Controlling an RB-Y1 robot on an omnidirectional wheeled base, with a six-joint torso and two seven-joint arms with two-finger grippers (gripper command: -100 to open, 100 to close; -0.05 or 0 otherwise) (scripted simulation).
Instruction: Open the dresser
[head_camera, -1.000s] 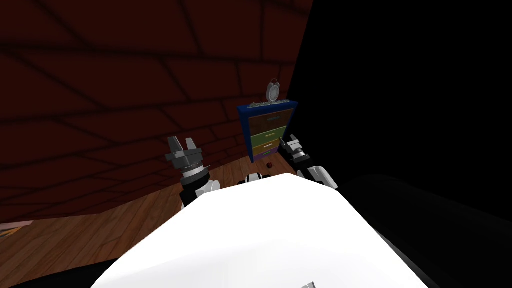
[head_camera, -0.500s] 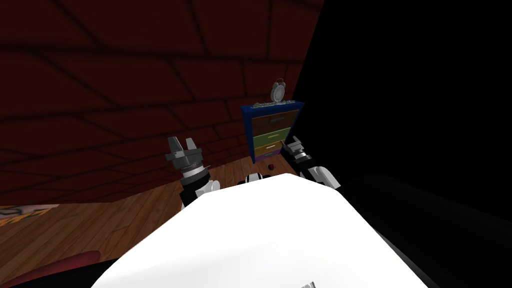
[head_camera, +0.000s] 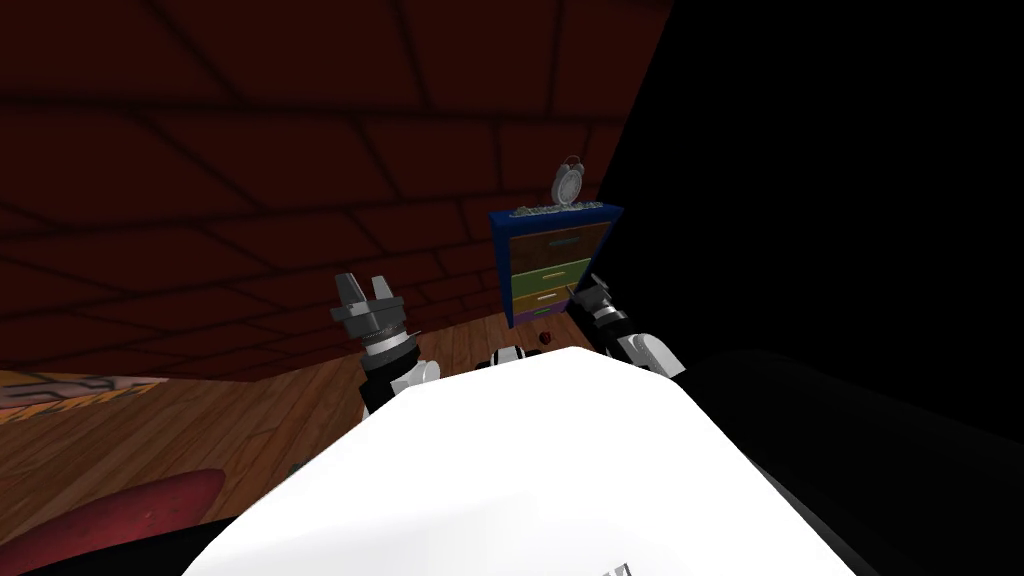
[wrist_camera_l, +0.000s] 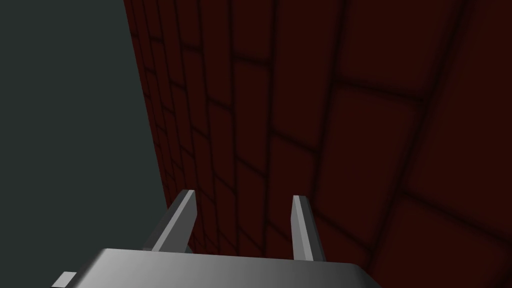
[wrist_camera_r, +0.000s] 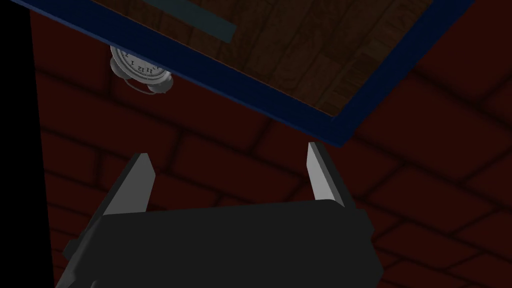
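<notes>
Dresser (head_camera: 553, 265): a small blue-framed unit standing on the wooden floor (head_camera: 200, 430) against the dark red brick wall (head_camera: 250, 200), at the wall's right end, where a black area (head_camera: 820, 200) begins. It holds four stacked drawers: brown with a teal handle on top, then green, then orange, then purple at the base. All four appear shut in the head view. A grey alarm clock (head_camera: 569, 184) stands upright on the dresser top. The right gripper (wrist_camera_r: 227, 150) is open, its two fingers standing wide apart with nothing between them. In the head view it sits just in front of the dresser's lower right edge, at about the level of the orange drawer. In the right wrist view the blue frame corner and the brown top drawer lie beyond the fingertips and clear of them, with no contact; the fingers are aimed past that corner at the brick wall. The left gripper (head_camera: 363, 290) is also open and empty, raised and well to the left of the dresser. A small dark red object (head_camera: 545, 339) lies on the floor just in front of the dresser base.
</notes>
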